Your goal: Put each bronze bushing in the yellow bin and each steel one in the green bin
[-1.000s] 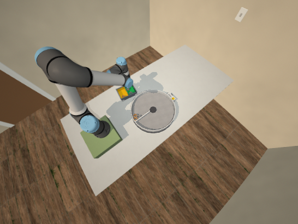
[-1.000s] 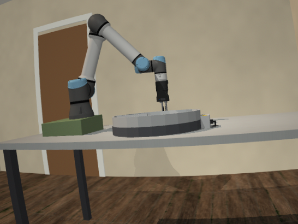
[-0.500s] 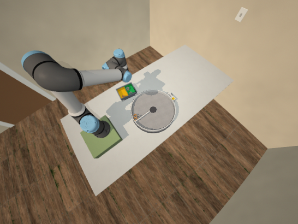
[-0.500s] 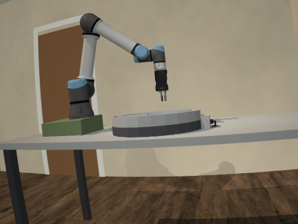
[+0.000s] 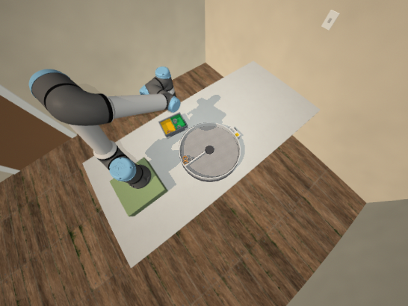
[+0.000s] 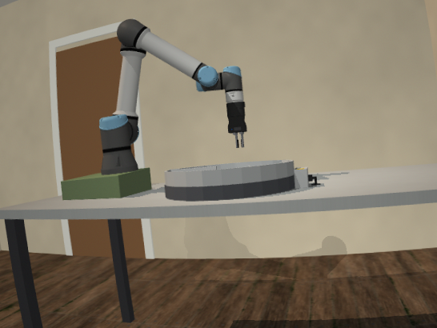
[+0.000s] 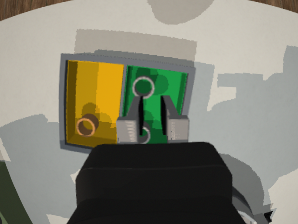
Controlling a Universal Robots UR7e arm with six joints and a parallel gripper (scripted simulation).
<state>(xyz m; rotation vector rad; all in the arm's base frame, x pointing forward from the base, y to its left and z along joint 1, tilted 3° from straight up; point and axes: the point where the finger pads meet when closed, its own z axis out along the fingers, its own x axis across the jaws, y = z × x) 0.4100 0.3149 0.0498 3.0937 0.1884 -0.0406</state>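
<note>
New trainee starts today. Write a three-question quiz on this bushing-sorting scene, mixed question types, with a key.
1. True or false: a bronze bushing lies in the yellow bin.
2. The gripper hangs above: A) the turntable; B) the green bin; C) the robot base.
3. Where on the turntable do the unsorted bushings sit?

Key: 1 true. 2 B. 3 At the rim, on the side nearest the robot base, by the outer end of the radial bar.
</note>
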